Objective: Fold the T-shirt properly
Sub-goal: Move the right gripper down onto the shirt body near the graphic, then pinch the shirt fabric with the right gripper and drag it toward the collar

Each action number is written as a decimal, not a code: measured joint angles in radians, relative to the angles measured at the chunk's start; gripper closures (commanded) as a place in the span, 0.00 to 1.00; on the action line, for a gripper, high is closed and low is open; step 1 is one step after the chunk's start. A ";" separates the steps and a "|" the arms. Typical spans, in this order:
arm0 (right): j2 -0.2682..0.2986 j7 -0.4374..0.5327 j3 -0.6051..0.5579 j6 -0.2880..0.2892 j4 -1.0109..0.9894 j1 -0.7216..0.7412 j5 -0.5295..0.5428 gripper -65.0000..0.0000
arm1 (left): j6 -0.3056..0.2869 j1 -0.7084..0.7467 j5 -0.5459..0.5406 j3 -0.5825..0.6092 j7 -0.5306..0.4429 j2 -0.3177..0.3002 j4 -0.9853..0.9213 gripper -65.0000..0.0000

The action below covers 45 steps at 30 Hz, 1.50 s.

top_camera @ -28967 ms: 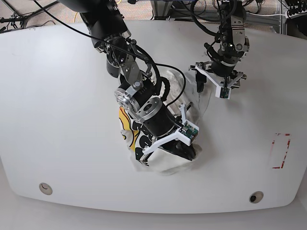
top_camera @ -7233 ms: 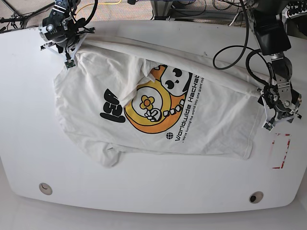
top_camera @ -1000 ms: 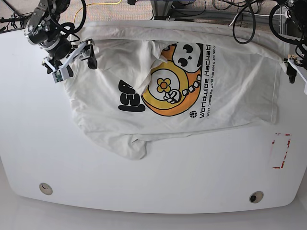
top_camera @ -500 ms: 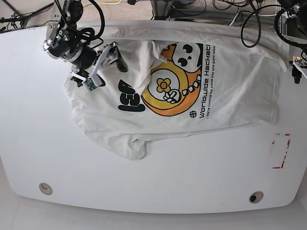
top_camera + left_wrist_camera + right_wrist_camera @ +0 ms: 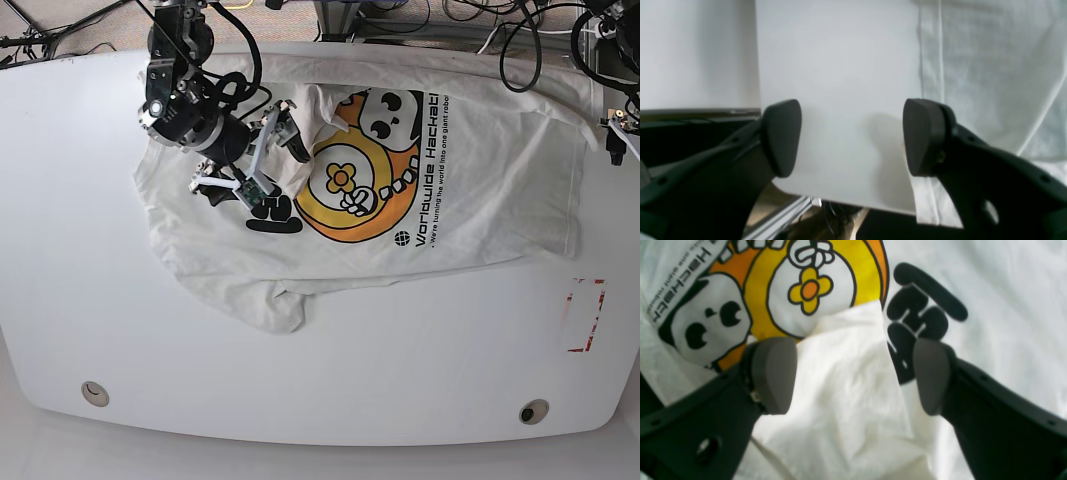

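Observation:
The white T-shirt point(image 5: 480, 180) lies spread on the table with its print facing up. The yellow-orange cartoon point(image 5: 350, 185) and the black lettering point(image 5: 272, 215) both show. A flap of cloth point(image 5: 853, 400) is folded over part of the print. My right gripper point(image 5: 262, 165) hovers open above that flap, its fingers point(image 5: 773, 373) straddling it without touching. My left gripper point(image 5: 612, 140) sits at the table's far right edge beside the shirt's hem point(image 5: 930, 50). It is open over bare table point(image 5: 840, 66) with nothing between its pads point(image 5: 923, 136).
A red outlined rectangle point(image 5: 585, 315) is marked on the table at the right. Two round holes point(image 5: 95, 392) point(image 5: 533, 411) sit near the front edge. The shirt's lower left corner is bunched point(image 5: 280, 310). Cables and frame parts lie beyond the table's back edge point(image 5: 400, 20).
My right gripper has swung from the shirt's left corner rightward and nearer, over the folded flap by the lettering. The left gripper has risen and shifted to the table's right edge, and the shirt has gone from a bunched heap to lying spread out.

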 measured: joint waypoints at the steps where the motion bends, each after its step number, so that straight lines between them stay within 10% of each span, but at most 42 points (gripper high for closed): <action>1: 0.000 0.001 -0.013 -0.001 -0.004 0.006 -0.008 0.21 | 0.000 0.001 0.003 0.000 0.001 0.001 0.000 0.32; 20: -0.112 0.140 -0.056 0.003 -0.224 0.082 -0.351 0.24 | 0.000 0.022 0.002 0.000 -0.002 0.005 0.000 0.32; 31: -0.124 0.195 -0.053 0.003 -0.280 0.074 -0.374 0.93 | 0.000 0.021 0.001 0.000 -0.002 0.005 0.000 0.32; 45: -0.122 0.195 -0.053 0.003 -0.195 0.050 -0.373 0.99 | 0.000 0.020 0.001 0.002 -0.003 0.005 -0.001 0.32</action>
